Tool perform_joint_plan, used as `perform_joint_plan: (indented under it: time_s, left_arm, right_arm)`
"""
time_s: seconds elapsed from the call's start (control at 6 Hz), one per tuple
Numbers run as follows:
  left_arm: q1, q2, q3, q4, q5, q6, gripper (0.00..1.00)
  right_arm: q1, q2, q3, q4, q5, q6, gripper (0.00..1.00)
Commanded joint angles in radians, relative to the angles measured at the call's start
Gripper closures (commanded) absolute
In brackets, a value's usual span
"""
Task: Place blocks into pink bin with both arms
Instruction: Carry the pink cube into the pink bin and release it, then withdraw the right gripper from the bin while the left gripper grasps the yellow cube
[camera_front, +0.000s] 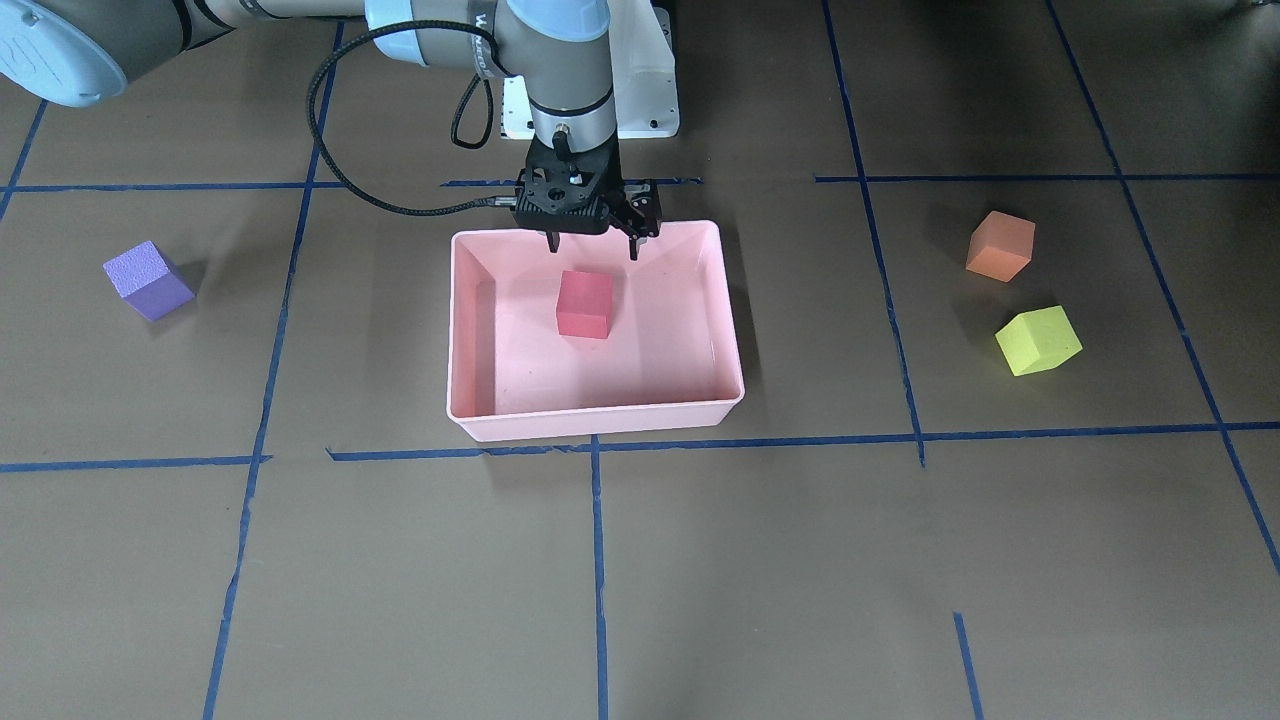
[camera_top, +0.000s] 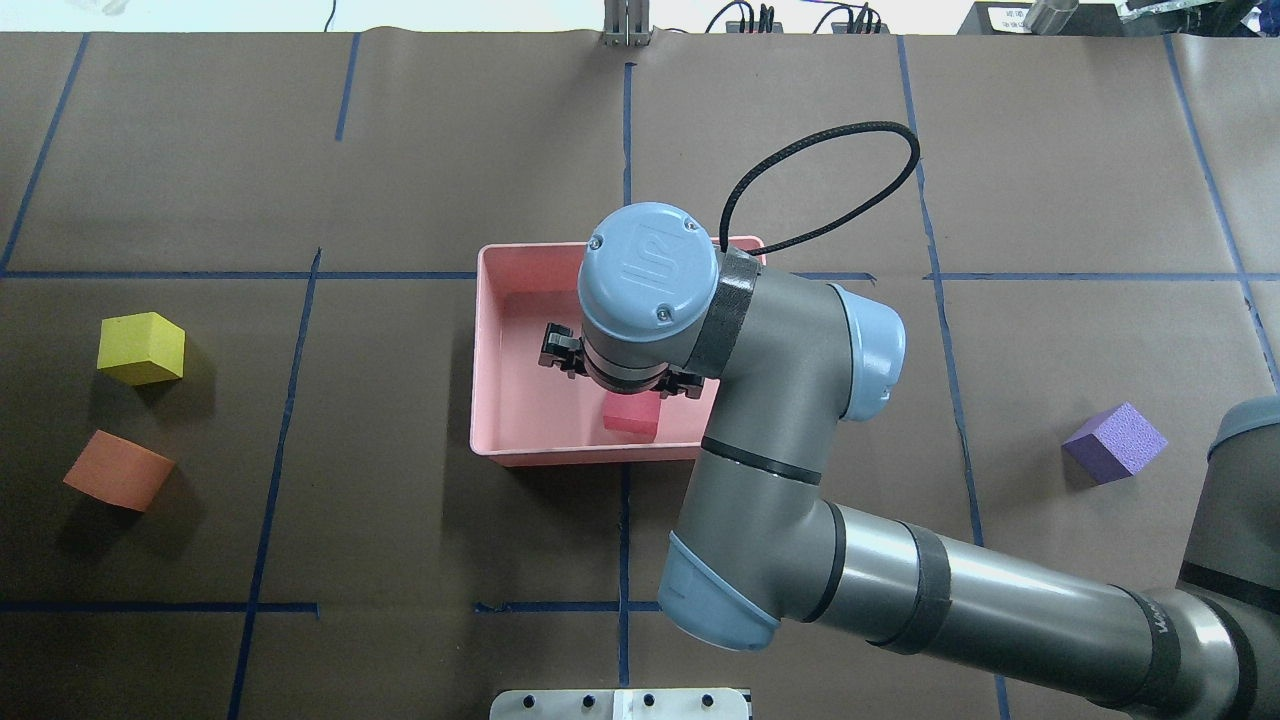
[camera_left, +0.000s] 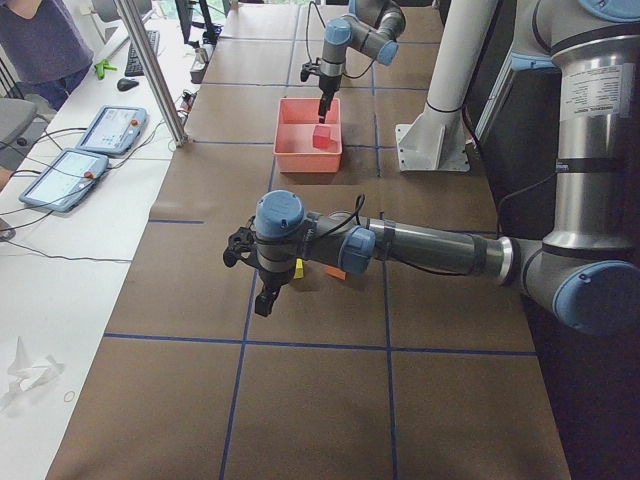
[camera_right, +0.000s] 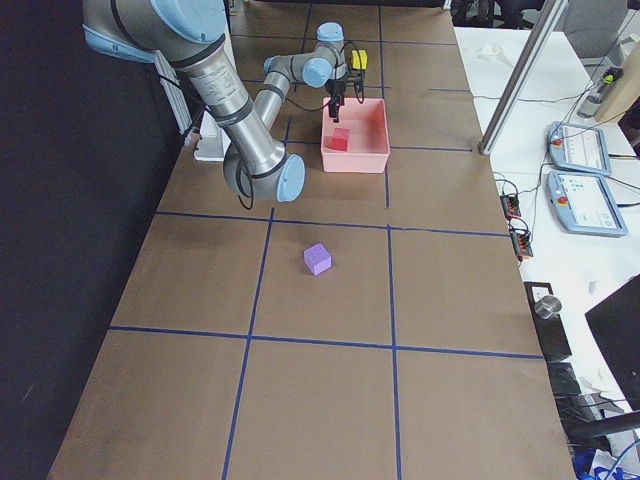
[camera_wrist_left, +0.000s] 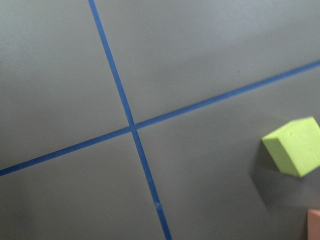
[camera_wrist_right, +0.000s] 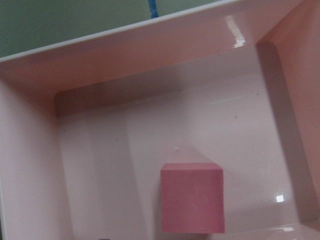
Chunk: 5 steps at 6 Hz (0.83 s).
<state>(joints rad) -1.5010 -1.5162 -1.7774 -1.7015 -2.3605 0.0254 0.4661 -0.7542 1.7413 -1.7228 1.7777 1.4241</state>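
Red block vs right gripper: in the front-facing view the red block (camera_front: 585, 304) lies at 6 o'clock of the right gripper (camera_front: 592, 250), just under it and apart from the fingertips.
Right gripper: it hangs over the pink bin (camera_front: 600, 425) with fingers pointing down, spread wider than the block, and nothing between them.
Left gripper: the left gripper (camera_left: 264, 298) shows only in the left side view, above the table (camera_top: 420, 560); it is open.
Red block's place: it is inside the bin, resting flat on the floor, and in the overhead view it sits toward the 6 o'clock wall.
Red block's heading: it is a cube with no long axis, and its faces are roughly square to the bin's walls.
Bin's long axis: it runs from 9 to 3 o'clock in the overhead view.
Bin's contents: the red block only.
Purple block: the purple block (camera_top: 1114, 442) is on the table at about 3 o'clock of the bin in the overhead view, well apart from it, with a corner turned toward the camera.
Yellow-green block: the yellow-green block (camera_top: 141, 348) lies at 9 o'clock of the bin, well apart; it is also at the 4 o'clock edge of the left wrist view.
Orange block: the orange block (camera_top: 118, 470) lies at 8 o'clock of the bin, near the yellow-green one and not touching it.
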Motion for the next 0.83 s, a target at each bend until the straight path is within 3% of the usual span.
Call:
perform_joint_plan:
  time_s: [0.0, 0.33, 0.67]
  left_arm:
    - [0.141, -0.029, 0.028, -0.094, 0.004, -0.335, 0.0]
    - [0.27, -0.032, 0.144, -0.359, 0.012, -0.696, 0.0]
    - [0.407, -0.076, 0.191, -0.461, 0.143, -0.942, 0.0]
  right_arm:
    - [0.125, -0.043, 0.07, -0.061, 0.125, -0.199, 0.0]
    - [0.346, -0.178, 0.13, -0.061, 0.297, -0.498, 0.0]
    - [0.532, -0.301, 0.132, -0.06, 0.403, -0.821, 0.0]
